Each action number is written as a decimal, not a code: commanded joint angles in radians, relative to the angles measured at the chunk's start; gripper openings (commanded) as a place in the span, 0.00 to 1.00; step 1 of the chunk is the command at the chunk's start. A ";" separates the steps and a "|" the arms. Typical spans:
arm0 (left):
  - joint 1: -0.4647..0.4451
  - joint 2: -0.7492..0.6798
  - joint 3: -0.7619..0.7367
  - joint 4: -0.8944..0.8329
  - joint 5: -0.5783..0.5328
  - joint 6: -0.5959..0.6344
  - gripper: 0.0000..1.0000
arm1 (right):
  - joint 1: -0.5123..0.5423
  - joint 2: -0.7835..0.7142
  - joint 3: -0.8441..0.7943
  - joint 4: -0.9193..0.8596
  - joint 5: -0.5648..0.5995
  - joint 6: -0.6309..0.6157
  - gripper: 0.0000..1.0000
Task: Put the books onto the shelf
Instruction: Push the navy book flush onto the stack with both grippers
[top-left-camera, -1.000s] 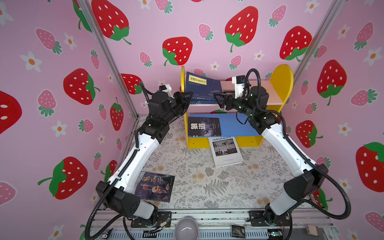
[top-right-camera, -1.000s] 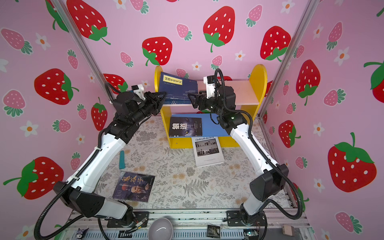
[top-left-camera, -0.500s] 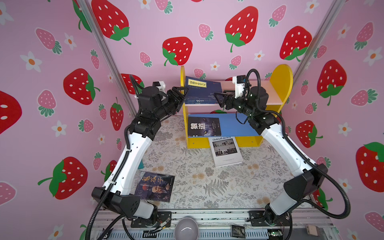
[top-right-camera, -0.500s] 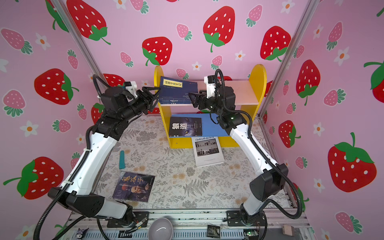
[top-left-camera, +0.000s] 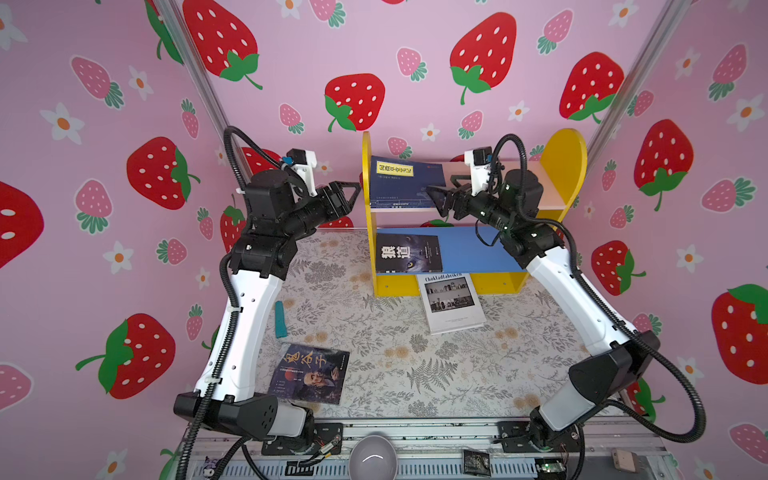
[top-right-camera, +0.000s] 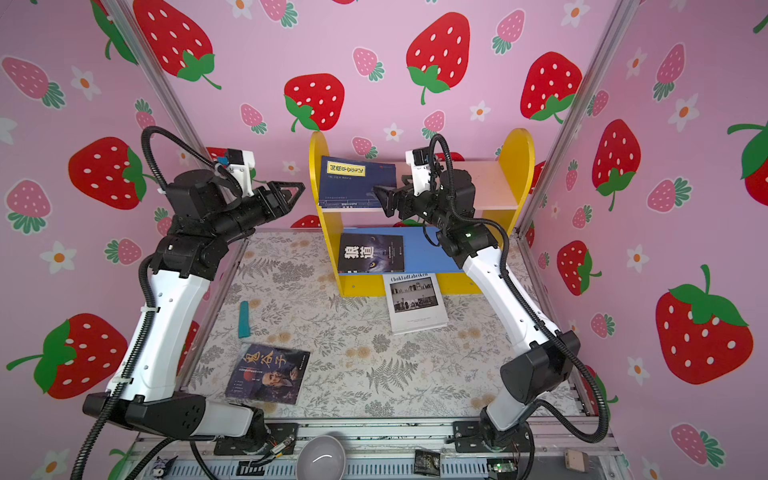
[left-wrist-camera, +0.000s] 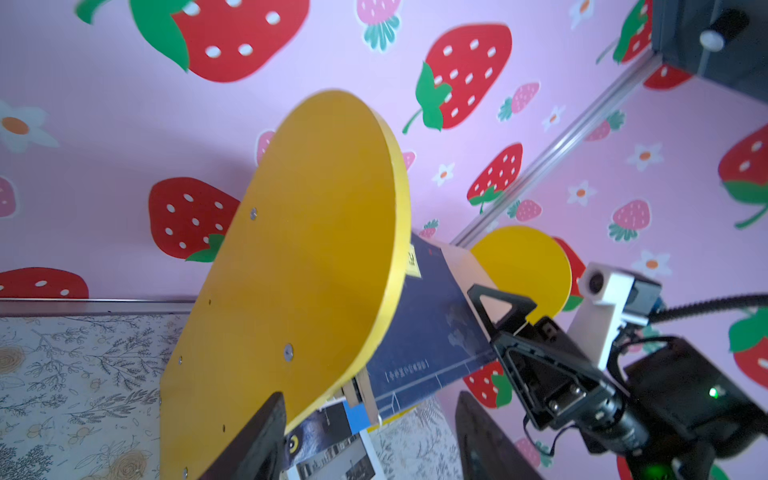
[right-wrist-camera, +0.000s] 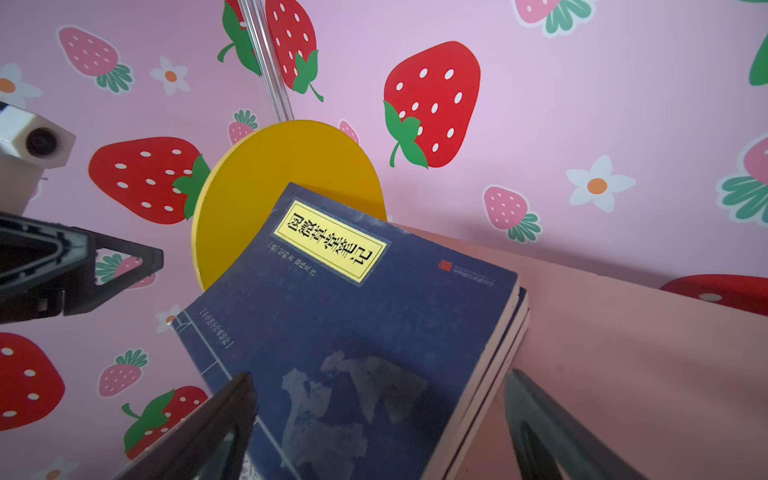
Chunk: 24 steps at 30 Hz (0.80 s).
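At the pink upper board, right gripper stands wide, jaws straddling the near corner of the navy books without clamping; that stack lies flat, butted against the yellow panel of the shelf on the left-arm side. Left gripper also spread, empty, just outside that panel. Wolf-eye book flat on blue lower board. White Chokladfabriken book, portrait book and teal stick lie on table.

navy stack: near right corner hidden behind right gripper in both top views; book count unclear. grey bowl: cut off at near edge.
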 joint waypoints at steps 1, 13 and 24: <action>-0.031 -0.021 -0.049 0.014 0.039 0.202 0.66 | -0.005 -0.089 -0.060 0.063 -0.020 -0.080 0.97; -0.037 0.022 -0.073 0.115 0.050 0.220 0.61 | -0.003 -0.073 -0.157 0.095 -0.057 -0.115 0.91; -0.070 0.061 -0.045 0.073 -0.025 0.272 0.55 | 0.000 -0.040 -0.155 0.127 -0.051 -0.111 0.86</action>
